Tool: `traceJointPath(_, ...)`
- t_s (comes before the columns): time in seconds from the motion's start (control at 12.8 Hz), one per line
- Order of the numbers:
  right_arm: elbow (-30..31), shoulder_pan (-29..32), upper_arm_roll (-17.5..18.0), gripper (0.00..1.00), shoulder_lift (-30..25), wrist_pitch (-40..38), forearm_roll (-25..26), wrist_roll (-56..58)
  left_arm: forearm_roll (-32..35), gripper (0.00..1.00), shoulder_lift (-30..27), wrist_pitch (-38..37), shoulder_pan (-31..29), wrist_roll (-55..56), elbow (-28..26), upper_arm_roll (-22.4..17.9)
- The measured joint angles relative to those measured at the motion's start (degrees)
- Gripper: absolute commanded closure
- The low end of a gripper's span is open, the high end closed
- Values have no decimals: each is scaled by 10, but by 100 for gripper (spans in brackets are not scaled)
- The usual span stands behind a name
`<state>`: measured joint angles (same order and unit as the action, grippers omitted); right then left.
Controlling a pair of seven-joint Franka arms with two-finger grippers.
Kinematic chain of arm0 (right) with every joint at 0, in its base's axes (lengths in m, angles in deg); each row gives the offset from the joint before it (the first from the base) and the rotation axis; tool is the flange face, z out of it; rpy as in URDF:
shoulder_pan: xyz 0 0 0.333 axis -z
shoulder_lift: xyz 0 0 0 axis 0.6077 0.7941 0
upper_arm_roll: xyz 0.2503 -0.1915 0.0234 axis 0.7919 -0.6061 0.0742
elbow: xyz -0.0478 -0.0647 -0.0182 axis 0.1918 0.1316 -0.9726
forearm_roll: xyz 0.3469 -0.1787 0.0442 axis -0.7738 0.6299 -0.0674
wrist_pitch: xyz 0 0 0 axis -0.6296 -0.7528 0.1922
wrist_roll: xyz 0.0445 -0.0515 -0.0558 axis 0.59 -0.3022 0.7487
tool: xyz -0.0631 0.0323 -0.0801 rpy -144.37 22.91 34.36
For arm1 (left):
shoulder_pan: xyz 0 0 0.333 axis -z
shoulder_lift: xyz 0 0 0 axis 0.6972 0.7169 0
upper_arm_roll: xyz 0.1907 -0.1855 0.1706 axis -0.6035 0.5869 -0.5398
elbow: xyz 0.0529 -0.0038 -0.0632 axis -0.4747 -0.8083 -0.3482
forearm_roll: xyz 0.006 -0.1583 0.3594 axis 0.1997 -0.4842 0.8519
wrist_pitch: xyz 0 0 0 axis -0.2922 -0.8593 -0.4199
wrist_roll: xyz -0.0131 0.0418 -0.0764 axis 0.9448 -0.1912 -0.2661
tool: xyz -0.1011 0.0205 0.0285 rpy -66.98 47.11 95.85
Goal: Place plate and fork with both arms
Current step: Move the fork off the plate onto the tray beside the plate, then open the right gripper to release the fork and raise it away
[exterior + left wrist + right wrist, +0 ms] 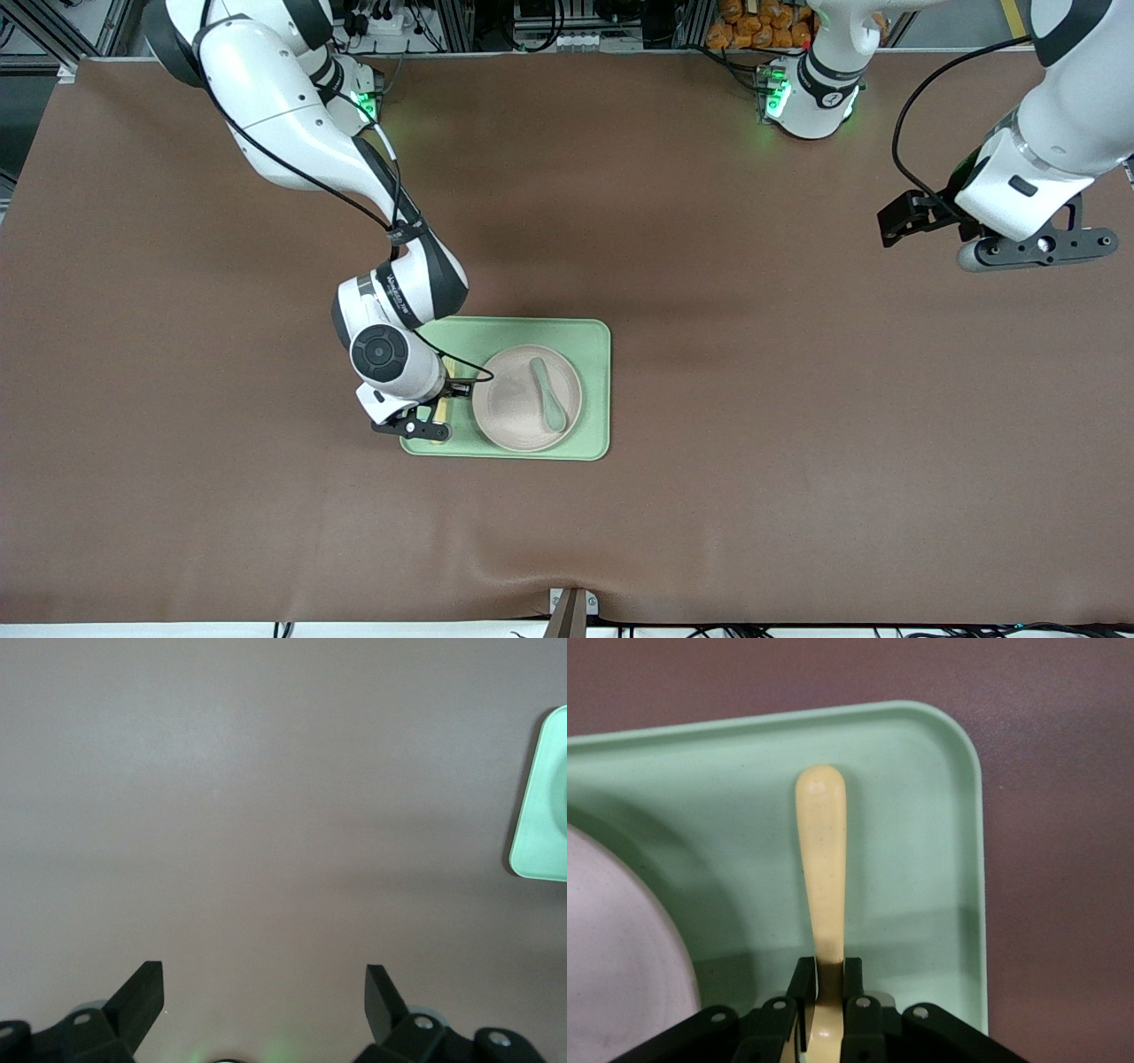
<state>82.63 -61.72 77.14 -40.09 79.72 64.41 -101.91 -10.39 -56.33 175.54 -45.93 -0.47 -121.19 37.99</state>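
Nearest the front camera we see the tray (592,390) on the bench (797,443), carrying the plate (514,412) with a spoon (547,397) lying in it. Beside the plate, at the tray's edge toward the right arm's end, our right end effector (826,992) pinches the fork (822,868) narrowly, low over the tray. We judge the fork is being set down; letting go comes next. Our left end effector (264,992) is moving, spread wide and empty, over bare bench.
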Motion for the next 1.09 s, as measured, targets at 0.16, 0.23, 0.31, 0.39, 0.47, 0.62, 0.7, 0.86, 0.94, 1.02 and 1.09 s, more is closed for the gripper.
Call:
traceJointPath(0.16,2,3,-1,0,-4,0,0,-1,0,0,-10,0,-6,-22,2,-1)
traceJointPath(0.23,0,6,-1,0,-8,-3,0,-1,0,0,-19,0,-11,-37,2,-1)
traceJointPath(0.31,-9,8,-1,0,-14,-19,0,-1,0,0,-29,-1,-16,-52,2,-1)
traceJointPath(0.39,-26,9,-2,0,-22,-51,0,-1,-1,0,-38,-3,-21,-68,2,-1)
traceJointPath(0.47,-51,13,-3,0,-30,-97,0,-1,-1,0,-43,-4,-27,-82,2,-1)
traceJointPath(0.62,-111,34,-3,0,-44,-193,0,0,-2,0,-45,-3,-35,-100,2,-2)
traceJointPath(0.7,-137,52,-3,0,-52,-225,0,2,-2,0,-44,-3,-36,-102,2,-2)
traceJointPath(0.86,-169,92,-2,0,-76,-260,-2,15,-2,0,-39,-1,-36,-103,11,-2)
traceJointPath(0.94,-175,108,-2,0,-94,-274,-3,20,-2,0,-32,0,-36,-103,22,-2)
traceJointPath(1.02,-177,122,-2,0,-113,-291,-3,27,-2,0,-25,0,-36,-103,32,-2)
traceJointPath(1.09,-178,133,-2,0,-133,-311,-3,45,-2,0,-20,0,-36,-103,37,-2)
